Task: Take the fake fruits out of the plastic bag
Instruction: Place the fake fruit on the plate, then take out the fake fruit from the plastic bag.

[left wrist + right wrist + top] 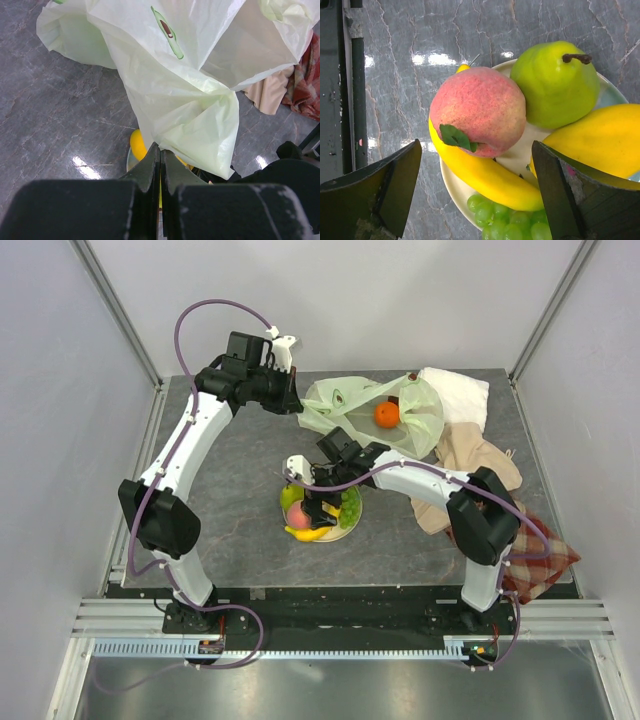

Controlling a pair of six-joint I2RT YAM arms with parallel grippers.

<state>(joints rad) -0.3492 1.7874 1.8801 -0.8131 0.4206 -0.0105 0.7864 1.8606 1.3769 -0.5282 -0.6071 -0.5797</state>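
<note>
The grey counter [230, 500] carries everything. At its far side lies the bag [345, 405], its right edge reaching the cloths [470, 445]. The left end effector [160, 162] has its fingers pressed fully together on a gathered fold of the bag's film. I judge this hold is meant to pin and raise that edge, so the thin plastic does not slide or collapse when the other arm reaches in.

Nearer the arms, apart from the bag, sits a plate [454, 189], which serves as the drop-off place for the fruits. The right end effector [476, 146] hangs directly over it with its fingers spread wide and nothing between them, so it is free to go to the bag.

On the plate the mango [600, 140], banana [485, 180], pear [555, 82] and peach [477, 110] lie packed and touching, the peach resting on the banana. One orange [387, 414] shows inside the bag, not yet out, so the task looks mostly done. Grapes [505, 222] fill the plate's right side. A small dark thing [413, 375] sits at the bag's far edge; I cannot tell what it is.
</note>
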